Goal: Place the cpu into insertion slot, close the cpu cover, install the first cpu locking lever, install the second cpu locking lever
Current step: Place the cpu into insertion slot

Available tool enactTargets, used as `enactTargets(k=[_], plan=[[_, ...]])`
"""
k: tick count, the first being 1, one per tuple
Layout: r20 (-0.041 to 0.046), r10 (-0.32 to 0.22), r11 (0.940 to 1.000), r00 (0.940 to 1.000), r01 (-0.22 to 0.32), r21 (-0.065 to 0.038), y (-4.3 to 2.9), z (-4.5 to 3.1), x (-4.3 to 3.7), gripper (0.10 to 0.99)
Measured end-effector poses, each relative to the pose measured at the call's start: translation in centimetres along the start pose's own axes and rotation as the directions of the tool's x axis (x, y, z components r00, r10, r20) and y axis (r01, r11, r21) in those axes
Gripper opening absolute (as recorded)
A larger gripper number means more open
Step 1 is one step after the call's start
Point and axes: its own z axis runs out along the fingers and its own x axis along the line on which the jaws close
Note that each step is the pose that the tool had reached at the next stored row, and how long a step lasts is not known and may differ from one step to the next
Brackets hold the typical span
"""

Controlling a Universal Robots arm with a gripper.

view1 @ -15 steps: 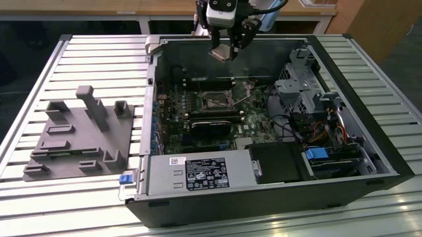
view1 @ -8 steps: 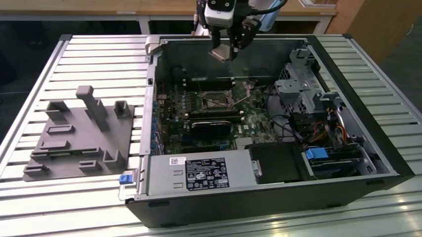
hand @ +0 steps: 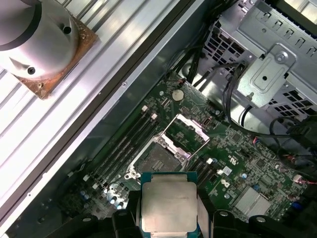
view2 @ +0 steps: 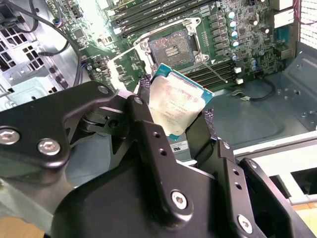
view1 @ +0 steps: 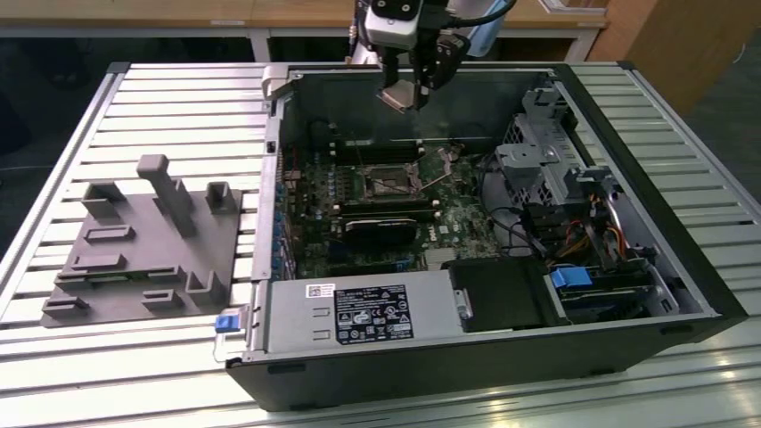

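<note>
Fingers (view2: 146, 119) pinching the cpu (view2: 179, 104) by opposite edges, well clear of the insertion slot (view2: 171, 47): light, stiff, probably fragile.

1. The computer case (view1: 476, 374) lies open on the counter (view1: 143, 98), with a rack (view1: 143, 241) beside it on the exterior view's left.
2. The circuit board (view1: 464, 223) lies inside the case, and the socket (view1: 389, 185) sits in the board.
3. The cover (hand: 194, 127) stands raised beside the socket.
4. The chip (view1: 402, 96) hangs between the gripper's (view1: 411, 89) jaws, above the case and apart from the socket.
</note>
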Motion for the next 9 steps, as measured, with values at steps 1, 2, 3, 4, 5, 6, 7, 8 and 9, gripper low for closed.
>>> enactTargets(k=[1,2,3,4,5,6,7,8,9], plan=[[0.0004,0.004,1.0,1.0,-0.004,0.0,0.0,0.0,0.0,0.537],[0.0008,0.009,1.0,1.0,-0.009,0.0,0.0,0.0,0.0,0.537],[0.0012,0.013,0.9999,0.9999,-0.013,0.0,0.0,0.0,0.0,0.537],[0.0016,0.018,0.9998,0.9998,-0.018,0.0,0.0,0.01,0.0,0.537],[0.002,0.022,0.9998,0.9998,-0.022,0.0,0.0,0.01,0.0,0.537],[0.0024,0.026,0.9996,0.9996,-0.026,-0.001,0.0,0.01,0.0,0.537],[0.0028,0.031,0.9995,0.9995,-0.031,-0.001,0.0,0.01,0.0,0.537],[0.0031,0.035,0.9994,0.9994,-0.035,-0.001,0.0,0.01,0.0,0.537],[0.0035,0.039,0.9992,0.9992,-0.039,-0.001,0.0,0.01,0.0,0.537]])
